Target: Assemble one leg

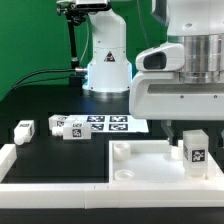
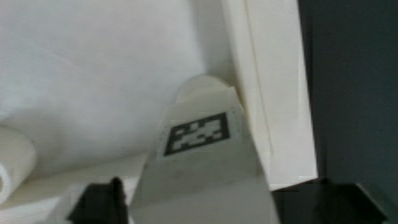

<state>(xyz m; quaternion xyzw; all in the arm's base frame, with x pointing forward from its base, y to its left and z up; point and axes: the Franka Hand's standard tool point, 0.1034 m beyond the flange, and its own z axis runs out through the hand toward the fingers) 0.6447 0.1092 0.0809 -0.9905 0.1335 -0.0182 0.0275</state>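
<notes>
My gripper (image 1: 193,133) is closing around the leg (image 1: 193,152), a small white block with a black-and-white tag. It stands upright on the right part of the large white square panel (image 1: 140,165); I do not hold it yet. In the wrist view the leg (image 2: 205,150) stands between my dark fingers (image 2: 98,203), next to the panel's raised edge (image 2: 263,80), and my gripper (image 2: 217,198) is not yet closed on it. Three loose white legs lie on the black table at the exterior view's left: one (image 1: 24,130) apart, two (image 1: 66,128) together.
The marker board (image 1: 108,123) lies behind the panel, before the robot base (image 1: 107,60). A white raised rail (image 1: 45,168) runs along the table's front at the exterior view's left. A rounded white boss (image 2: 11,160) on the panel shows in the wrist view.
</notes>
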